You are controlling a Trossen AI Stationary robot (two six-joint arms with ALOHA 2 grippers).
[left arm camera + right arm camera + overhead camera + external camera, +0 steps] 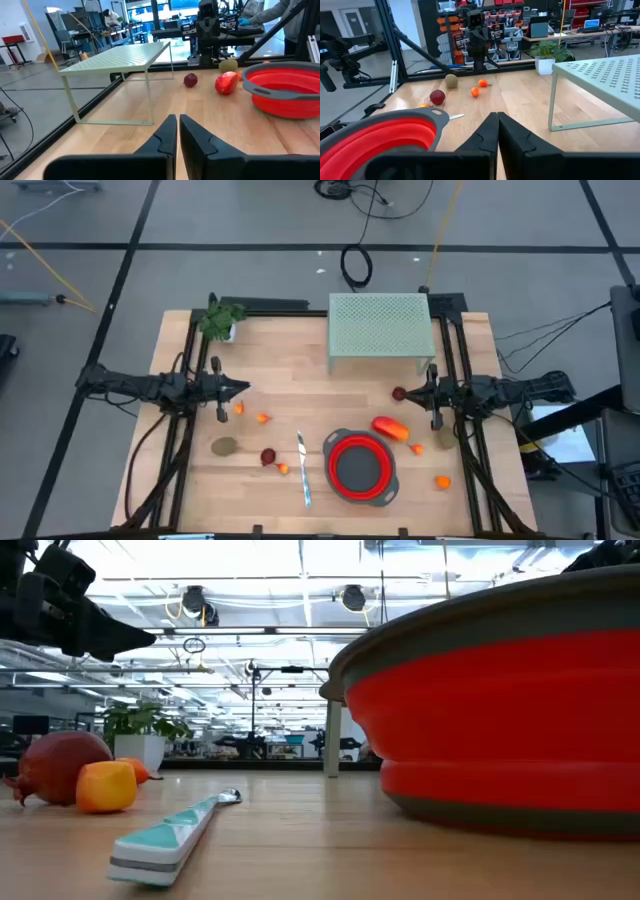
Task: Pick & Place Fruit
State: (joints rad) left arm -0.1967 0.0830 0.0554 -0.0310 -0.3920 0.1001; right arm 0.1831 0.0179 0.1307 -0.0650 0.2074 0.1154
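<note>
Both grippers, left point(243, 388) and right point(414, 391), hang closed and empty at opposite table edges. Fruit pieces lie scattered on the wood: a kiwi-like oval point(223, 445), a dark red ball point(268, 456) beside the knife point(303, 468), and a long orange-red piece point(390, 427) just beside the red bowl point(361, 490).

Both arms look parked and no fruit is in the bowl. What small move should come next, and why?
Probably open the right gripper and lower it toward the dark red ball beside it. Both grippers are shut and empty, the left gripper is also raised, and the red bowl holds nothing.
</note>
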